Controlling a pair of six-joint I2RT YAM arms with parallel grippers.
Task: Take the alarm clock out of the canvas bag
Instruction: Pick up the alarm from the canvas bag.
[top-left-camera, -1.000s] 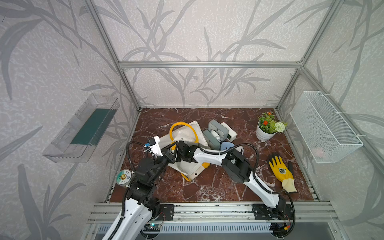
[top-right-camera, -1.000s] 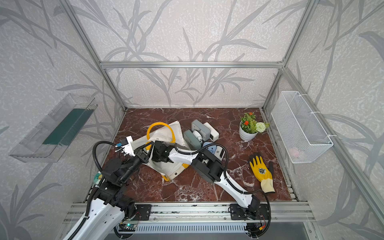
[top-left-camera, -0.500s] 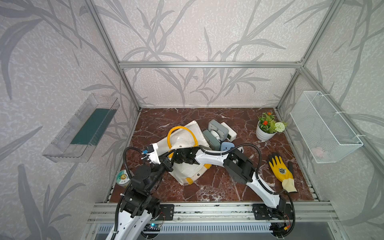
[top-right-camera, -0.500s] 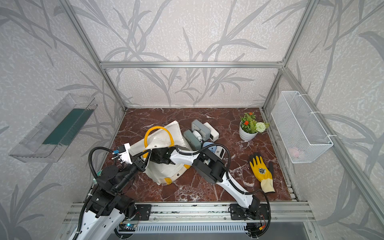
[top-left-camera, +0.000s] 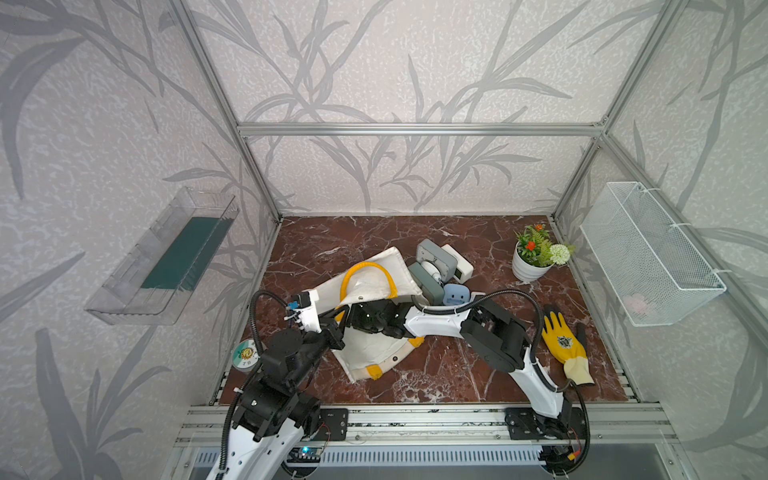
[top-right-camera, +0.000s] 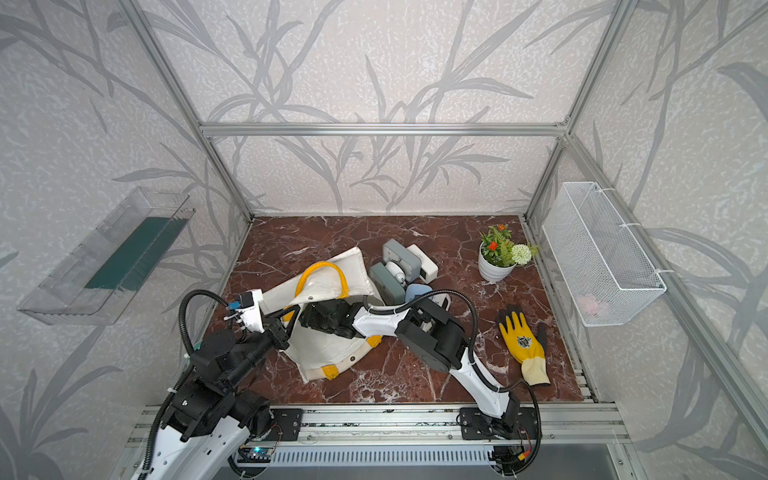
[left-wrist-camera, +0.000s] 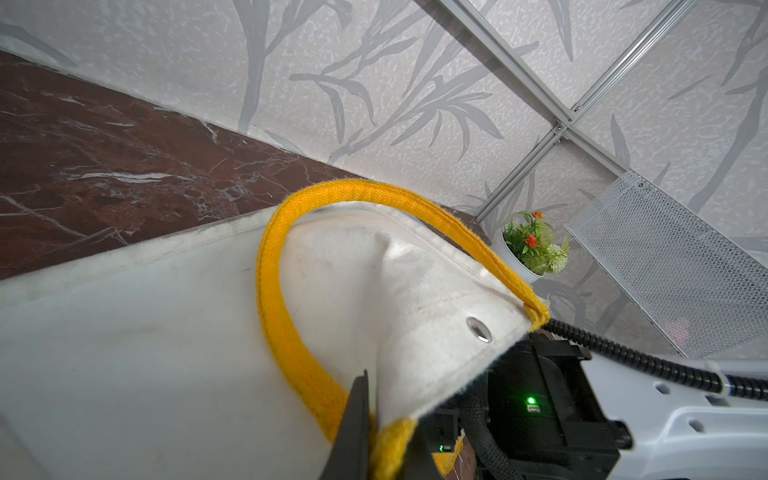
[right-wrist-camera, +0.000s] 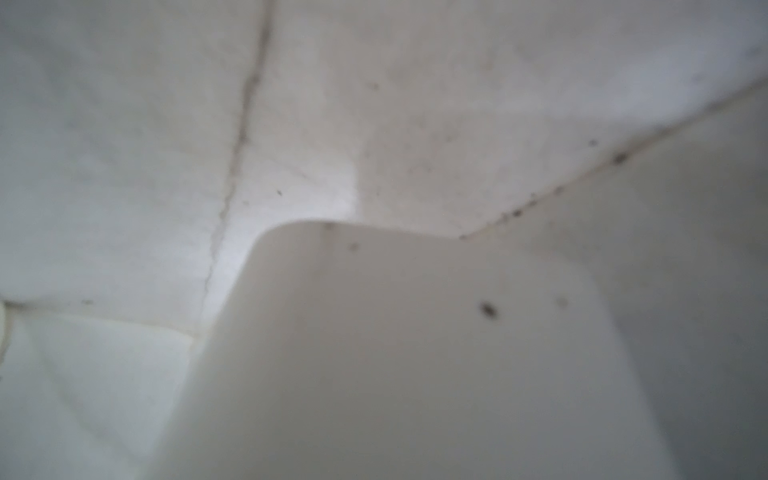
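Canvas bag (top-left-camera: 376, 353) mid-frame, rim clamped by left gripper (left-wrist-camera: 363, 415); right gripper (top-left-camera: 361, 322) inside, jaws unseen, may snag cloth and miss the alarm clock.

You see leaf-patterned walls (top-left-camera: 415, 62), a red-brown marble floor (top-left-camera: 332, 245), a wire basket (top-left-camera: 648, 253) and a clear tray (top-left-camera: 166, 257) on the side walls.

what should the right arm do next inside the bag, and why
Keep the right pincer shut on the pale rounded block that fills its wrist view, likely the clock, and draw it out of the bag; its jaws are hidden. The left pincer is shut on the rim of the canvas bag, holding its mouth open.
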